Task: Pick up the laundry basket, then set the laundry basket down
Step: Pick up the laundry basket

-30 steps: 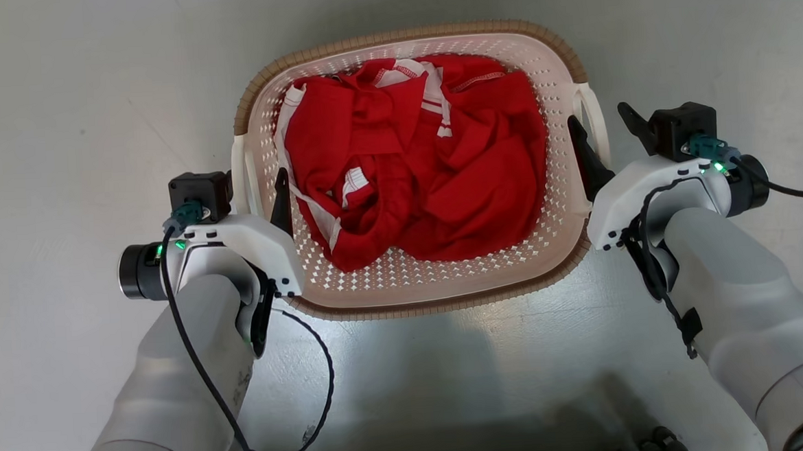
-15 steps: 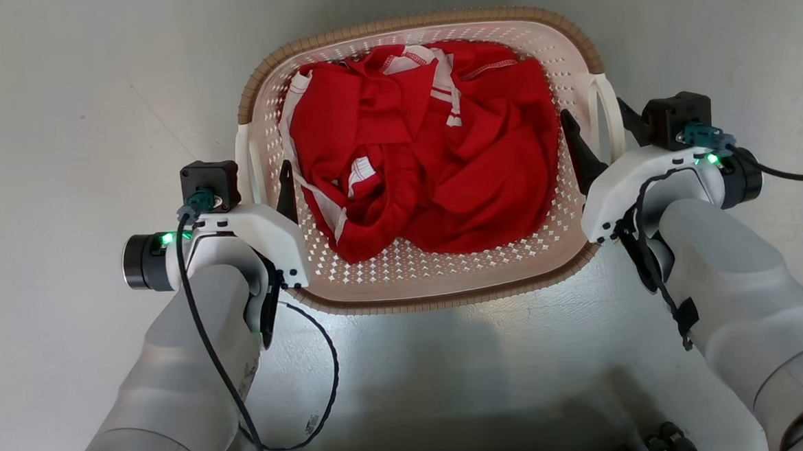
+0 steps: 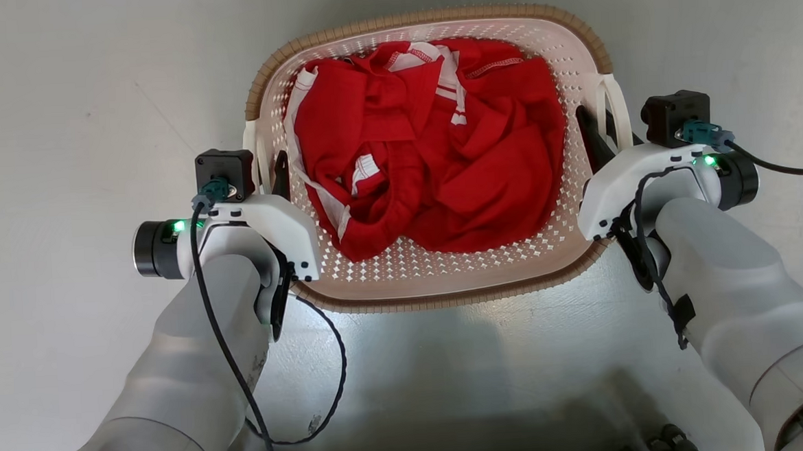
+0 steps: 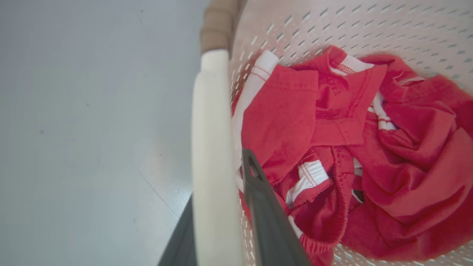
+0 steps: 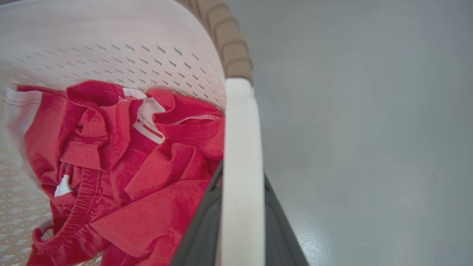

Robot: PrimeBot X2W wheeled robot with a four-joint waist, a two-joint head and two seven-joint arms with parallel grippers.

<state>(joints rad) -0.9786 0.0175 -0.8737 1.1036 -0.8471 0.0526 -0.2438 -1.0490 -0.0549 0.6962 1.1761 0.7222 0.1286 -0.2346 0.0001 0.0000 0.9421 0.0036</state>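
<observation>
The left gripper (image 3: 264,171) is closed narrow on the white loop handle (image 3: 253,140) at the 9 o'clock side of the laundry basket (image 3: 425,17), a cream, rounded-rectangular plastic basket with perforated walls and base and a brown woven-look rim. One dark finger (image 3: 280,173) stands inside the basket wall. In the left wrist view the gripper (image 4: 218,184) has the white handle bar (image 4: 210,111) running up between its two dark fingers (image 4: 266,214), which lie close against either side of it.

The right gripper (image 3: 609,128) is likewise closed narrow on the matching white loop handle (image 3: 612,104) at the basket's 3 o'clock side. In the right wrist view the gripper (image 5: 242,177) has that handle (image 5: 238,122) pressed between its two dark fingers (image 5: 201,229), one inside the basket and one outside.

The basket lies at 12 o'clock from the robot, between the two white forearms, its long rim edges at 12 and 6 o'clock. Whether its base rests on the floor or is raised off it cannot be told.

Inside the basket a crumpled heap of red garments with white trim (image 3: 439,161) covers most of the base, leaving bare perforated plastic along the 6 o'clock wall. Around the basket spreads a smooth pale grey floor (image 3: 60,133). A thin black cable (image 3: 338,387) loops from the left wrist down toward 7 o'clock of the basket, and another black cable (image 3: 783,168) leads off from the right wrist toward 3 o'clock.
</observation>
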